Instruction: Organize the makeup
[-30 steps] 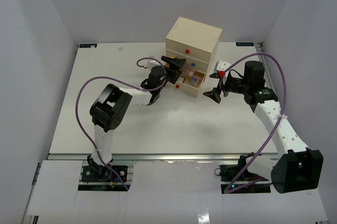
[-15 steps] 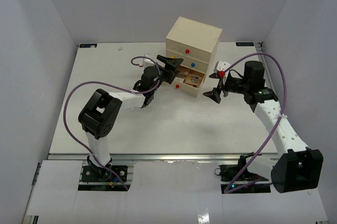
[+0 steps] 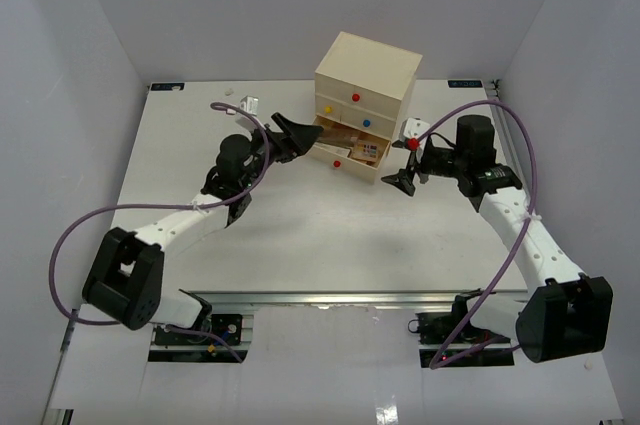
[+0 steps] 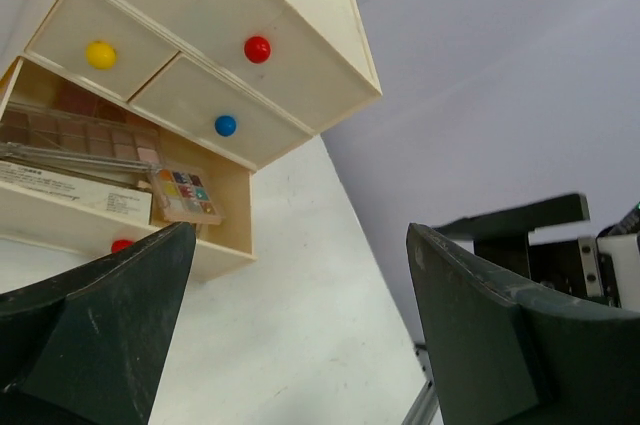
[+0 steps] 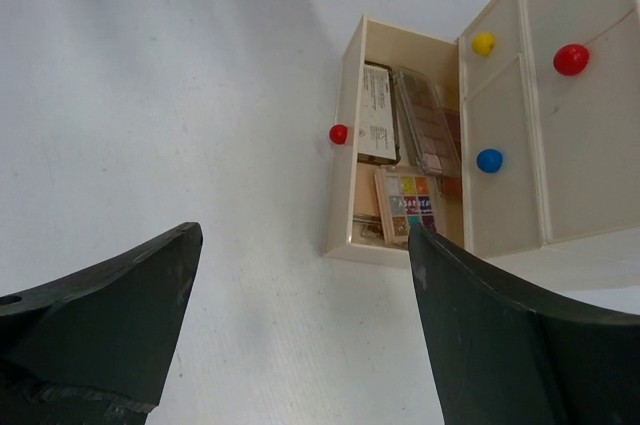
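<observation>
The cream chest [image 3: 367, 77] stands at the back middle with its bottom drawer [image 3: 350, 148] pulled out. The drawer holds makeup: a colourful square palette [image 5: 407, 203], a brown eyeshadow palette [image 5: 428, 123] and a white box [image 5: 376, 115]. They also show in the left wrist view, the colourful palette [image 4: 182, 195] at the drawer's right end. My left gripper [image 3: 292, 139] is open and empty, just left of the drawer. My right gripper [image 3: 405, 161] is open and empty, just right of the chest.
A small white object [image 3: 248, 102] lies at the back left of the white table [image 3: 300, 235]. The chest's upper drawers with yellow, red and blue knobs are shut.
My left arm has pulled back to the left, away from the open drawer, and risen higher over the table. My right gripper has shifted slightly toward the chest.
</observation>
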